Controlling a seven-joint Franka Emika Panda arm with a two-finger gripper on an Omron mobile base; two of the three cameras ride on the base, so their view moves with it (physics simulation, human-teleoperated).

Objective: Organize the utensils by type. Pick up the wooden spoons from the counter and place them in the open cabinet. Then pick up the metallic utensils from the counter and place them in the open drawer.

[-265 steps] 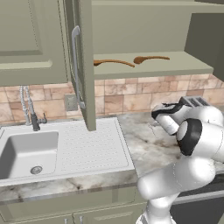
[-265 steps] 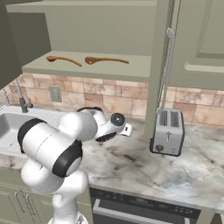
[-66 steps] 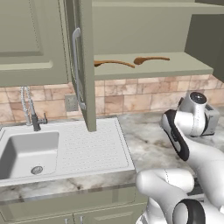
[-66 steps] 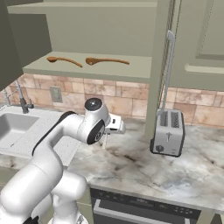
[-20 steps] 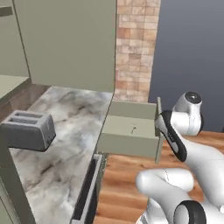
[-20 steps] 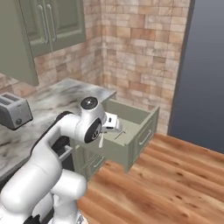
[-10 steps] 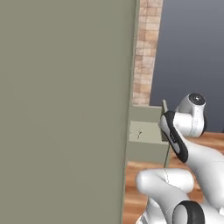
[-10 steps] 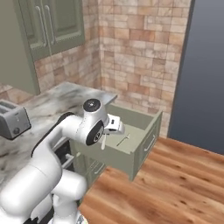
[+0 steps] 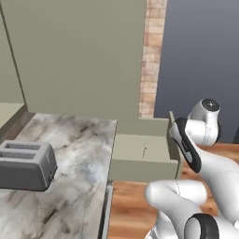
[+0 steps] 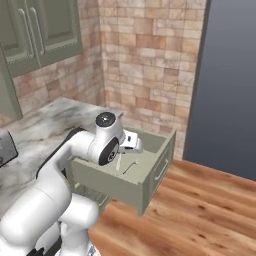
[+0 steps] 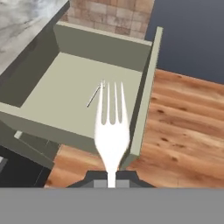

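Observation:
My gripper (image 11: 112, 176) is shut on a silver-grey fork (image 11: 111, 127), one of the metallic utensils, whose tines point out over the open drawer (image 11: 65, 94). A second thin metal piece (image 11: 93, 96) lies flat on the drawer's floor. From the right base view the gripper (image 10: 123, 150) hangs over the olive-green drawer (image 10: 150, 172) with the fork (image 10: 118, 161) dangling into it, next to the lying piece (image 10: 131, 166). The left base view has the drawer (image 9: 140, 161) sticking out from the counter (image 9: 79, 154). The wooden spoons are out of view.
A grey toaster (image 9: 25, 164) stands on the counter left of the drawer. A large olive cupboard panel (image 9: 79, 56) hangs above. Brick wall (image 10: 150, 65) and a dark grey panel (image 10: 230, 85) stand behind; wooden floor (image 10: 200, 210) lies beyond the drawer front.
The whole picture has shifted as the camera moved: the drawer is now closer and more central, and the toaster and counter show again on the left. The fork stays gripped.

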